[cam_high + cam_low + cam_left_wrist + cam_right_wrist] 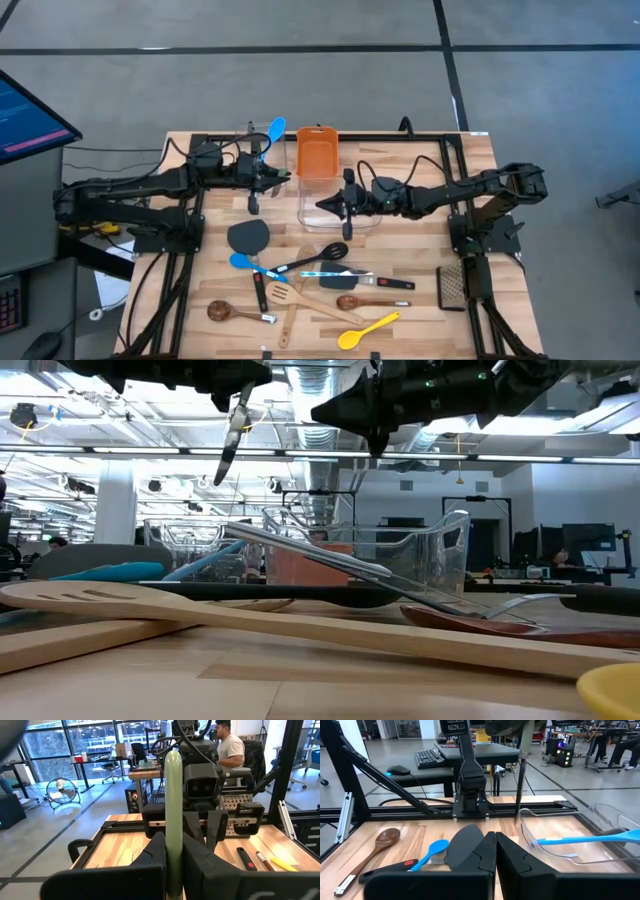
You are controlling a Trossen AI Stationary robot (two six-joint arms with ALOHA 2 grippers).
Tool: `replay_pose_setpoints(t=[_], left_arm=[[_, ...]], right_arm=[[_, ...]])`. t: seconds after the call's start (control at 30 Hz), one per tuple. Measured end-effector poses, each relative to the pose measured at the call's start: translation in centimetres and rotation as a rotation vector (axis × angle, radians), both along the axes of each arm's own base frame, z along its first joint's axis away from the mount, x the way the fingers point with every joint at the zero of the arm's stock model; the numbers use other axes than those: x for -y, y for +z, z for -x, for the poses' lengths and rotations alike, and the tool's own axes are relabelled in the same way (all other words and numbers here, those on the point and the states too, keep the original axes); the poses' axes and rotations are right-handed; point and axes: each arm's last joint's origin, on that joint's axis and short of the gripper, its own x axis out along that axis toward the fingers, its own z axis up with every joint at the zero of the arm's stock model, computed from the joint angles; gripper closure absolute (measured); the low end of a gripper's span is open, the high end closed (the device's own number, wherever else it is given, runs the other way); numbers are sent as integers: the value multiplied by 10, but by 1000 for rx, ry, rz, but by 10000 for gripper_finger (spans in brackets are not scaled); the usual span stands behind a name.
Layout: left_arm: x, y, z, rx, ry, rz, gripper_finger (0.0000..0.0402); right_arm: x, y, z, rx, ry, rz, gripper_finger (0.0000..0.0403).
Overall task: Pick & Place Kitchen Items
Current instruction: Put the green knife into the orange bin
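Left tool (pixel 268 179) clamped on a slim pale-handled utensil (pixel 252 197) over the clear tubs (pixel 262 150); right tool (pixel 327 205) closed, empty.

My two arms are matte black, built of jointed segments with black cables looped along them. Each ends in a gripper: left gripper (pixel 283 177), right gripper (pixel 325 205), with broad, angular black fingers (pixel 470 851).

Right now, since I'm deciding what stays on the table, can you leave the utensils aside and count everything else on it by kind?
Clear tubs: 2
Orange bin: 1
Metal grater: 1
Total: 4
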Motion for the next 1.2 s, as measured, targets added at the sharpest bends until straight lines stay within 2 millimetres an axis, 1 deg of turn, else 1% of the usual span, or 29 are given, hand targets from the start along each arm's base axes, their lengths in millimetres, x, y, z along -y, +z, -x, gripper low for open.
replay_pose_setpoints(t=[0.77,1.0,1.2], left_arm=[[0,1,0,8,0,-2,395],[0,2,0,17,-1,-5,395],[0,3,0,25,0,-7,395]], right_arm=[[0,0,0,1,-1,-2,403],[5,8,-1,87,-24,-1,403],[10,11,-2,114,-40,-15,403]])
